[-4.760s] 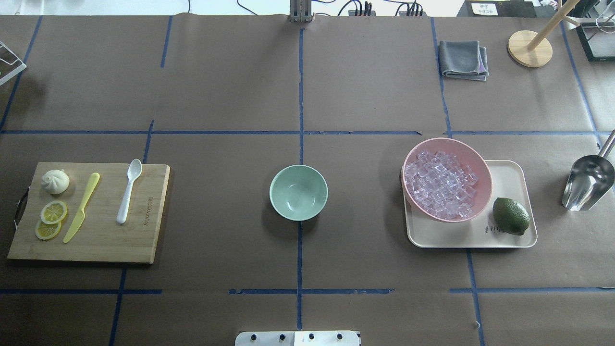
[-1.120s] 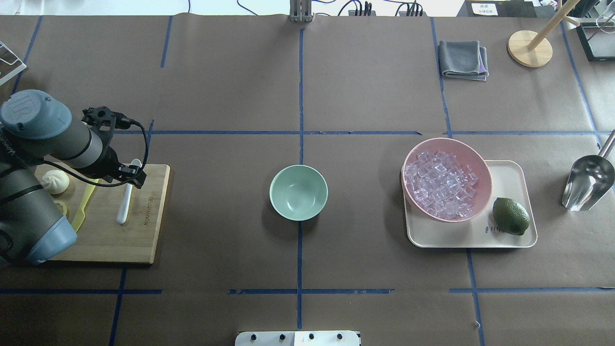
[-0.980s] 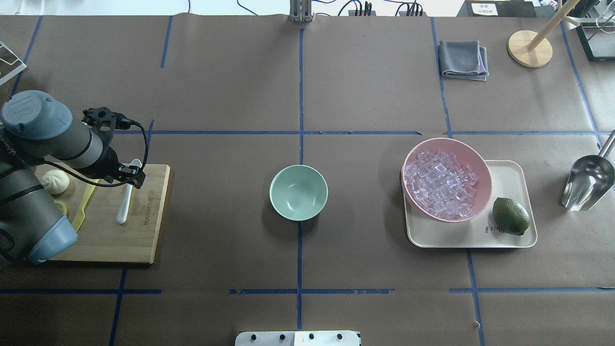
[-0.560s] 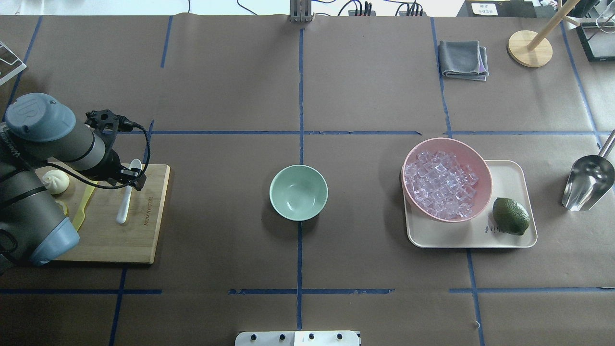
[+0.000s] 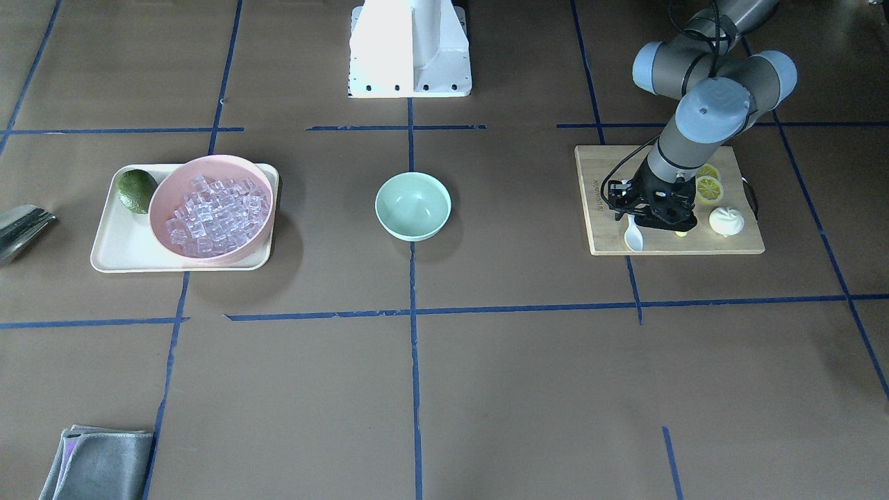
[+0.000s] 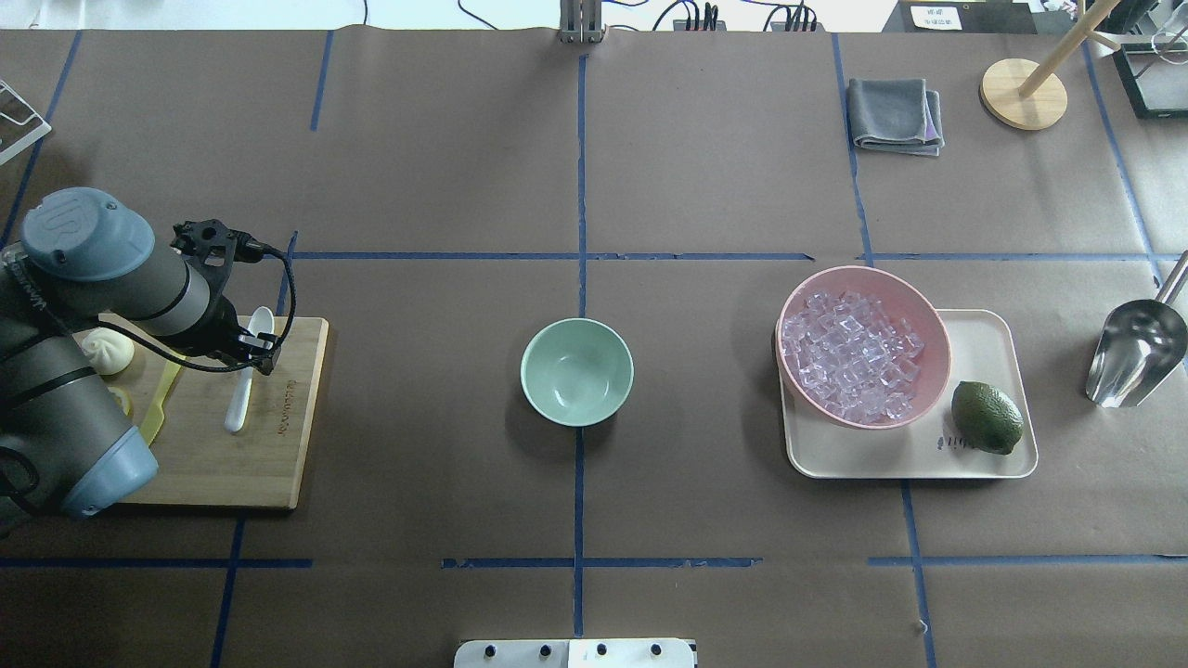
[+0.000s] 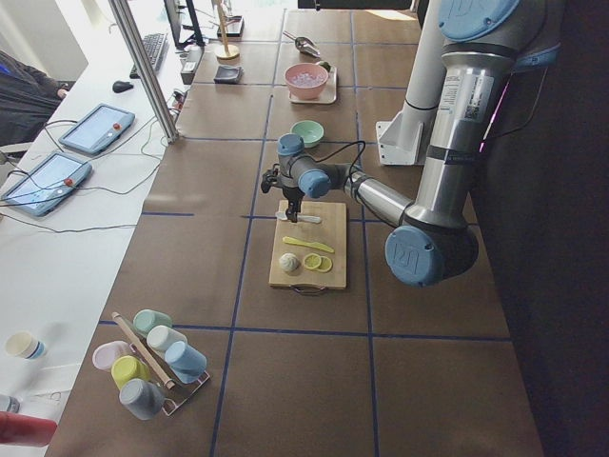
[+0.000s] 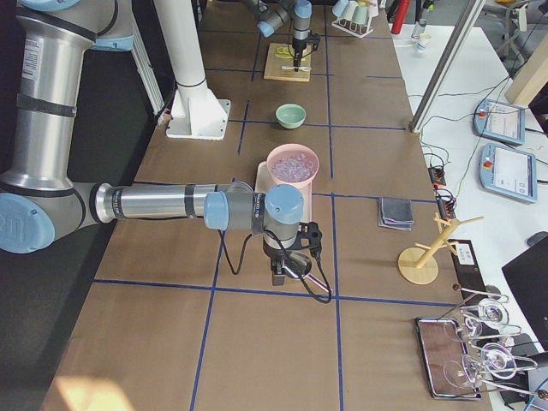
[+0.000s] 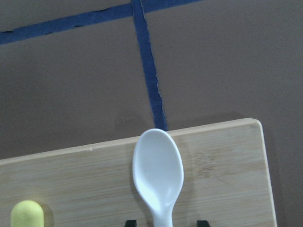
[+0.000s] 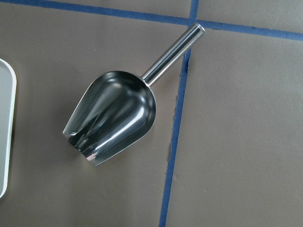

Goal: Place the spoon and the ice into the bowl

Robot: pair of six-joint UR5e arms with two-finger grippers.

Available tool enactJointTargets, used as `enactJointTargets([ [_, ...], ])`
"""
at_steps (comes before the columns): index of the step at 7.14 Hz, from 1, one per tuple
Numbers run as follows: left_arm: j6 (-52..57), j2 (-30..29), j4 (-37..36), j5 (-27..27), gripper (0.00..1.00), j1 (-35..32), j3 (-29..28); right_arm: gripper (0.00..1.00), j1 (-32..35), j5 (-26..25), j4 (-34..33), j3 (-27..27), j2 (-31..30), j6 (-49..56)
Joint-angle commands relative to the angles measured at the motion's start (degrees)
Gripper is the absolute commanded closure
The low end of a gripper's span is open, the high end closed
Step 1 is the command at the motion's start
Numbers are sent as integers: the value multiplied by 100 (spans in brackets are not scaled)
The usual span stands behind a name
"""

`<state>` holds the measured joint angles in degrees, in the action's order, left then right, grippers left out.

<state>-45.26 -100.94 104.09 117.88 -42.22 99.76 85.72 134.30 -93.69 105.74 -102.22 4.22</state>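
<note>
The white spoon (image 6: 238, 405) lies on the wooden cutting board (image 6: 269, 445), scoop toward the far edge. My left gripper (image 6: 249, 351) hangs over the spoon's neck. In the left wrist view the spoon (image 9: 157, 175) lies between the two dark fingertips (image 9: 202, 222), so the left gripper (image 9: 165, 222) is open and apart from it. The mint-green bowl (image 6: 576, 371) stands empty at the table's centre. Ice cubes (image 6: 849, 357) fill the pink bowl (image 6: 931, 320). My right gripper (image 8: 287, 272) shows only in the exterior right view, over the metal scoop (image 10: 113, 113); I cannot tell whether it is open.
A yellow-green knife (image 6: 153, 422), lemon slices and a white bun (image 6: 107, 351) share the board. The pink bowl and a lime (image 6: 986, 417) sit on a cream tray (image 6: 984, 339). The scoop (image 6: 1137, 353) lies at the right edge. A grey cloth (image 6: 896, 114) lies far right.
The left arm has come in over the cutting board since the first frame. In the last second its wrist has shifted slightly nearer along the spoon. Nothing else moved.
</note>
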Motion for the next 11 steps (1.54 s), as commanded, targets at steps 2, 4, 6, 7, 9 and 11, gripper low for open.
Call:
enactJointTargets([
  [2, 0, 21, 6, -2, 100, 4, 34, 0, 6, 0, 0, 0, 0, 0],
  [4, 0, 22, -29, 6, 100, 4, 149, 0, 6, 0, 0, 8, 0, 0],
  [6, 9, -101, -81, -54, 100, 4, 490, 0, 6, 0, 0, 17, -9, 0],
  [7, 166, -284, -55, -81, 100, 21, 587, 0, 6, 0, 0, 17, -9, 0],
  [9, 483, -855, -82, -81, 100, 282, 589, 0, 6, 0, 0, 26, -9, -9],
  [11, 484, -1427, -221, -81, 100, 784, 518, 0, 6, 0, 0, 26, -9, -9],
])
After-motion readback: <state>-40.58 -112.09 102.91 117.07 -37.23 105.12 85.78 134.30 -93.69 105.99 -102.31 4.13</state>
